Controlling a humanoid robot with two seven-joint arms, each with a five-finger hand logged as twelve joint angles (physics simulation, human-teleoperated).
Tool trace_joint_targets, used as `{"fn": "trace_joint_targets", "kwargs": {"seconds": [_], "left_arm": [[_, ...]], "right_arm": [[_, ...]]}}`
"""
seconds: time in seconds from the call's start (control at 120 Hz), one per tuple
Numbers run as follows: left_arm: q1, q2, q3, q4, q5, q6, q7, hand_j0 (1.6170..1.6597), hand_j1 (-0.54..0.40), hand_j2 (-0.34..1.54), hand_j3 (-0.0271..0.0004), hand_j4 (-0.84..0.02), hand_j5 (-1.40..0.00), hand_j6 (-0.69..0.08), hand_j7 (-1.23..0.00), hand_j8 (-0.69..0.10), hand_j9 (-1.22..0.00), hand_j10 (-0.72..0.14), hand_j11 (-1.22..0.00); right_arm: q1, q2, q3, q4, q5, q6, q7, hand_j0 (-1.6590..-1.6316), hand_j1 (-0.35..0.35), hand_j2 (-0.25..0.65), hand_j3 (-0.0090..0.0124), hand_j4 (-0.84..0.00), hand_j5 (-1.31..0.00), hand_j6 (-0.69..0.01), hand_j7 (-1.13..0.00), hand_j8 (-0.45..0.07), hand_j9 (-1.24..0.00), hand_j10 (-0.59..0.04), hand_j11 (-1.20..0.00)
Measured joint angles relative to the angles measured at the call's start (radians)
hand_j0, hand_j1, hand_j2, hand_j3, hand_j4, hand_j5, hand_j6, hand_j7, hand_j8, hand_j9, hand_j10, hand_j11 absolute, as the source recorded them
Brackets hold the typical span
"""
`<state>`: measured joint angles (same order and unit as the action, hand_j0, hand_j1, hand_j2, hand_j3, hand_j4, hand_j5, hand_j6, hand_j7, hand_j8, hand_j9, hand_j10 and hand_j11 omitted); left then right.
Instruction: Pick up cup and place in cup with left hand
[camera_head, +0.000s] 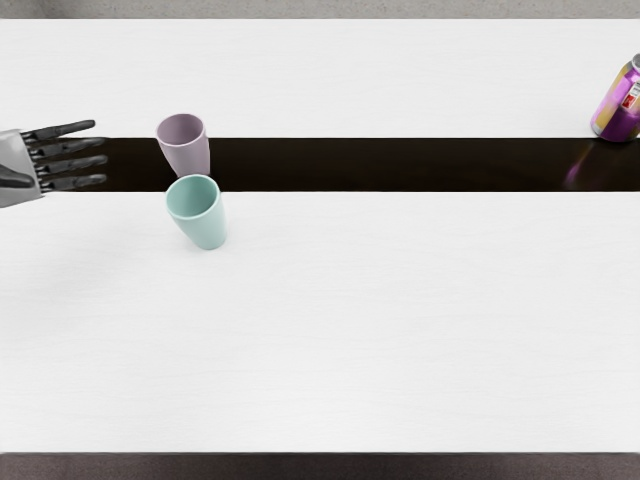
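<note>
upper cup (188, 156) just behind lower cup (202, 222), upper left
can (616, 105) well apart, upper right edge; all on the table (350, 330)

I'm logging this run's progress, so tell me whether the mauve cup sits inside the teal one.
No, the mauve cup stands behind the teal cup, each showing its own rim and outer wall.

Left hand (60, 165) — fingers straight (slightly fanned)
</note>
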<state>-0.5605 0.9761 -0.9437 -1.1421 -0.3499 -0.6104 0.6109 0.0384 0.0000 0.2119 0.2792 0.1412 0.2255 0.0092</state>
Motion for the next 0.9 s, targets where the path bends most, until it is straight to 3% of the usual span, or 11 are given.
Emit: {"fn": "trace_joint_targets", "kwargs": {"seconds": [0.15,0.317,0.467,0.6,0.667,0.9], "left_arm": [[-0.030,-0.017,0.003,0.015,0.050,-0.001,0.000,1.6581,0.339,0.00,0.0000,-0.004,-0.01,-0.003,-0.01,-0.003,-0.01,-0.004,-0.01],[-0.215,-0.142,0.011,0.014,0.500,-0.001,0.000,1.6581,0.340,0.00,0.0000,-0.005,-0.01,-0.004,-0.01,-0.004,-0.01,-0.005,-0.01],[-0.301,-0.202,0.021,0.007,0.815,-0.001,0.000,1.6581,0.224,0.02,0.0000,-0.104,-0.14,-0.103,-0.14,-0.103,-0.14,-0.103,-0.14],[-0.304,-0.215,0.081,-0.142,1.040,0.024,0.000,1.6581,0.134,0.04,0.0000,-0.180,-0.23,-0.180,-0.23,-0.180,-0.23,-0.180,-0.23],[-0.306,-0.292,0.108,-0.198,1.151,0.078,0.000,1.6581,0.107,0.04,0.0000,-0.204,-0.26,-0.204,-0.26,-0.204,-0.26,-0.203,-0.26],[-0.317,-0.325,0.141,-0.253,1.289,0.181,0.000,1.6580,0.059,0.05,0.0000,-0.245,-0.32,-0.246,-0.32,-0.245,-0.32,-0.245,-0.32]], "right_arm": [[-0.003,0.000,0.000,0.000,-0.002,0.000,0.000,-1.6581,-0.349,0.000,0.0000,0.000,0.00,0.001,0.00,0.000,0.00,0.000,0.00],[-0.008,0.000,0.000,0.000,-0.003,0.000,0.000,-1.6581,-0.349,0.000,0.0000,0.000,0.00,0.001,0.00,0.000,0.00,0.000,0.00],[-0.009,0.000,0.000,0.000,-0.003,0.000,0.000,-1.6581,-0.349,0.000,0.0000,0.000,0.00,0.001,0.00,0.001,0.00,0.000,0.00],[-0.009,0.000,0.000,0.000,-0.003,0.000,0.000,-1.6581,-0.349,0.000,0.0000,0.000,0.00,0.001,0.00,0.001,0.00,0.000,0.00],[-0.009,0.000,0.000,0.000,-0.003,0.000,0.000,-1.6581,-0.349,0.000,0.0000,0.000,0.00,0.001,0.00,0.000,0.00,0.000,0.00],[-0.009,0.000,0.000,0.000,-0.003,0.000,0.000,-1.6581,-0.349,0.000,0.0000,0.000,0.00,0.001,0.00,0.000,0.00,0.000,0.00]]}}
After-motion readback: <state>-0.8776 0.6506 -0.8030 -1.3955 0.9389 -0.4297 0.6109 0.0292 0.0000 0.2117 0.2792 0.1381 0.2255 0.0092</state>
